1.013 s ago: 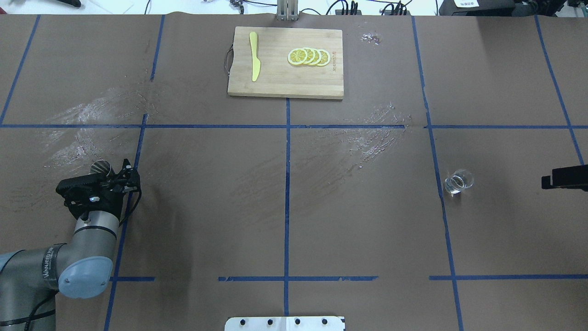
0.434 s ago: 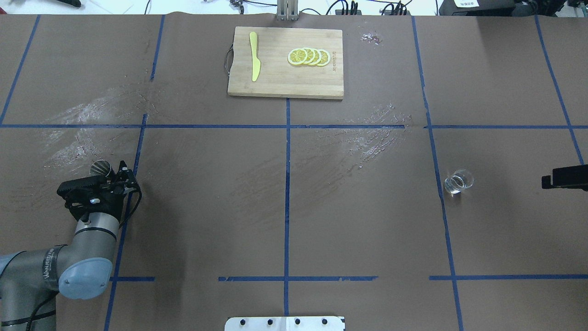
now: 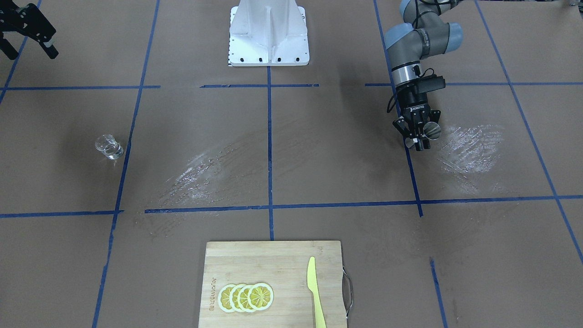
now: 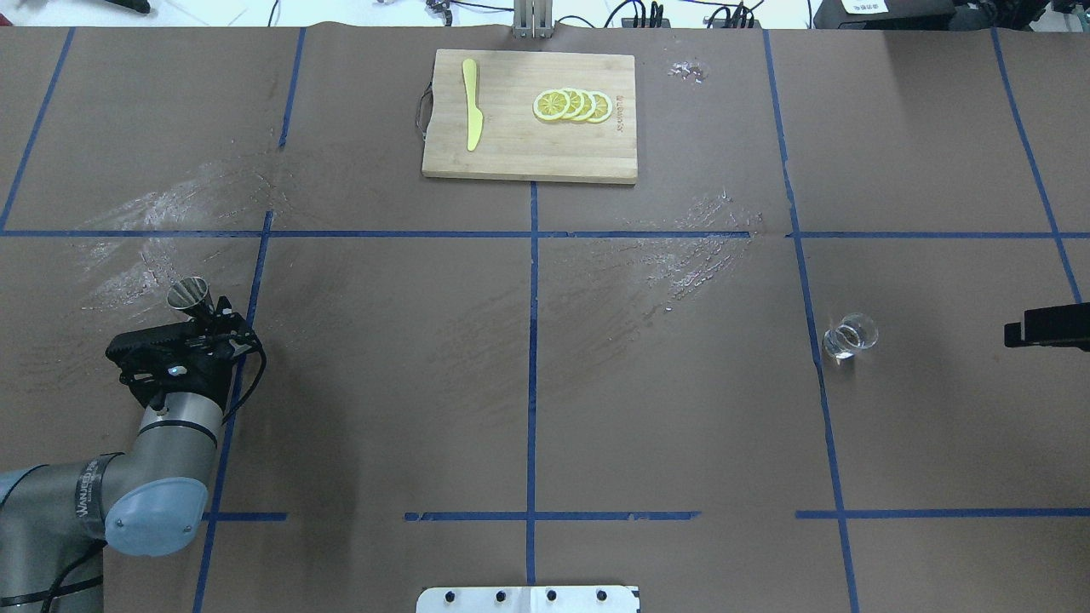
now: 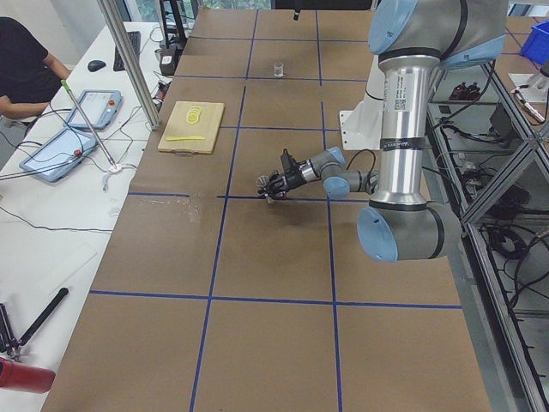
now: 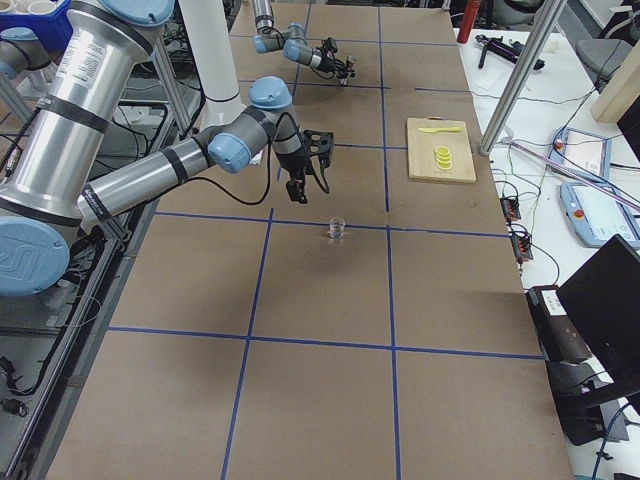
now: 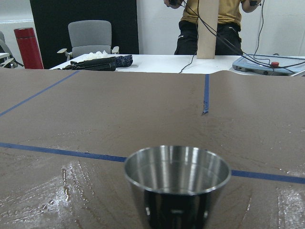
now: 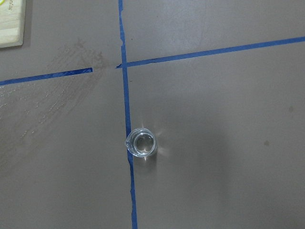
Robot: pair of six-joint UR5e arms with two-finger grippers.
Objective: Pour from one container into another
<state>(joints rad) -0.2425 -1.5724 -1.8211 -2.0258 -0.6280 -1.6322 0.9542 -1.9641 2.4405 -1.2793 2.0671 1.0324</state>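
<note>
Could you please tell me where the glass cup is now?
In the overhead view, the glass cup stands on the table's right half, just right of a blue tape line.

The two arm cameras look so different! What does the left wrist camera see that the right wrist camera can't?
Only left wrist: a shiny metal cup close up, with a person, grey chair and red bottle far behind. Only right wrist: the glass cup from above and a corner of the cutting board. Both: the brown table, blue tape and wet smears.
</note>
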